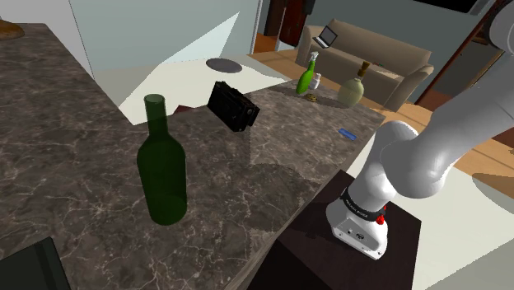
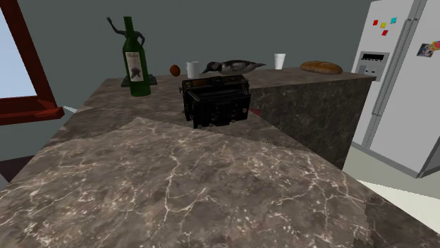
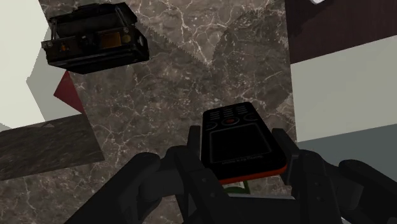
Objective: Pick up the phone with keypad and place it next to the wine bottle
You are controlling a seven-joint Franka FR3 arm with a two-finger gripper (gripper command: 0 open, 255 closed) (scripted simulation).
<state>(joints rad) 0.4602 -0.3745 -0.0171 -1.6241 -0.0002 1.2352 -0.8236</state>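
In the wrist view my gripper (image 3: pixel 238 159) is shut on a black phone (image 3: pixel 234 135) with a red-orange edge, a dark screen and a red key at its far end. It hangs high above the dark marble counter (image 3: pixel 191 70). A sliver of green (image 3: pixel 238 188) shows just under the phone. The dark green wine bottle (image 1: pixel 162 161) stands upright on the counter toward the shoulder view's left. It also appears with a white label at the far end of the counter in the second exterior view (image 2: pixel 136 60). The white arm (image 1: pixel 412 156) rises out of the shoulder view's top right.
A black boxy appliance (image 1: pixel 232 105) (image 2: pixel 215 101) (image 3: pixel 95 37) sits near the counter's edge beyond the bottle. White cups (image 2: pixel 192 69), a duck figure (image 2: pixel 233 67), a bread loaf (image 2: pixel 321 67) and a fridge (image 2: pixel 398 77) are behind. A dark object (image 1: pixel 29 264) lies at the counter's near corner.
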